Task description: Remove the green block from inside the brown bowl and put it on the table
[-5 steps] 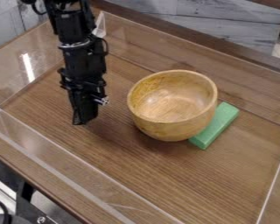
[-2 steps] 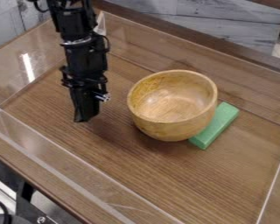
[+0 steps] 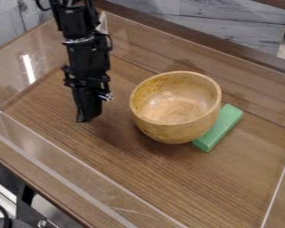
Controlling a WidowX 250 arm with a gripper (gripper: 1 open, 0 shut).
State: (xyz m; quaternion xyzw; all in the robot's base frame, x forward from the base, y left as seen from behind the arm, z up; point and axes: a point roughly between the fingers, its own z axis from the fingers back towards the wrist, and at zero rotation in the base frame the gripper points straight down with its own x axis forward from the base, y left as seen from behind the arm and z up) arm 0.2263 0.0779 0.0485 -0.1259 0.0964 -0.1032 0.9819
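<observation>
The brown bowl (image 3: 176, 107) sits right of centre on the table (image 3: 121, 169), and its inside holds nothing. The green block (image 3: 220, 129) lies flat on the tabletop against the bowl's right side, partly hidden behind its wall. My gripper (image 3: 85, 115) hangs at the left of the bowl on a black arm, its fingers pressed together and pointing down just above the wood. Nothing is held between them. A gap of bare table separates the gripper from the bowl.
Clear glossy plastic walls (image 3: 38, 147) run round the table's edges. A pale marbled surface (image 3: 228, 22) stands behind the far wall. Bare wood lies in front of the bowl and at the near right.
The gripper has shifted very slightly toward the back and up. Bowl and block have not moved.
</observation>
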